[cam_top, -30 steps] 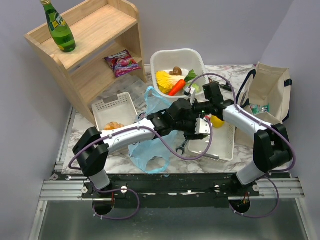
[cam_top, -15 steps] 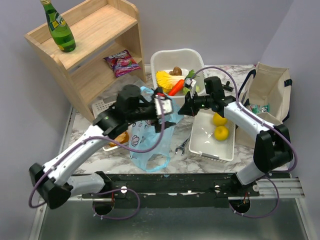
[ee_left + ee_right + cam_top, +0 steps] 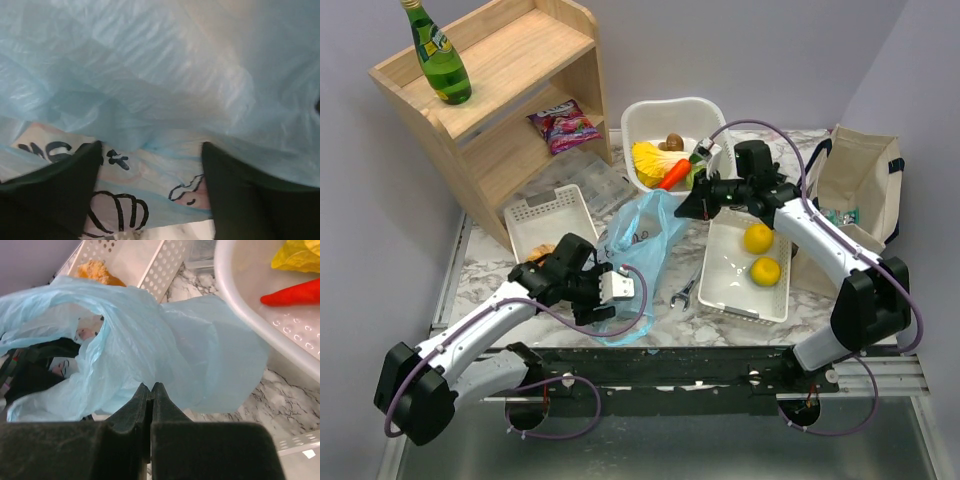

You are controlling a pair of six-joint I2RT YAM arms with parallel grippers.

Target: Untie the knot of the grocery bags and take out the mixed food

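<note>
The grocery bag [image 3: 642, 238] lies slack at the table's centre, no knot to be seen and its mouth agape — it is judged untied and emptied. The mixed food [image 3: 648, 160] is found around it: carrot [image 3: 672, 175] and mushroom [image 3: 674, 142] in the basin [image 3: 640, 115] at 1 o'clock, two yellow fruits [image 3: 757, 238] in the tray [image 3: 730, 290] at 3, bread [image 3: 97, 272] in the basket [image 3: 550, 212] at 10. The right gripper [image 3: 151, 385] is pinched on the bag's upper fold, the left gripper [image 3: 150, 150] spread at its lower side — now closing to grip the bag.
</note>
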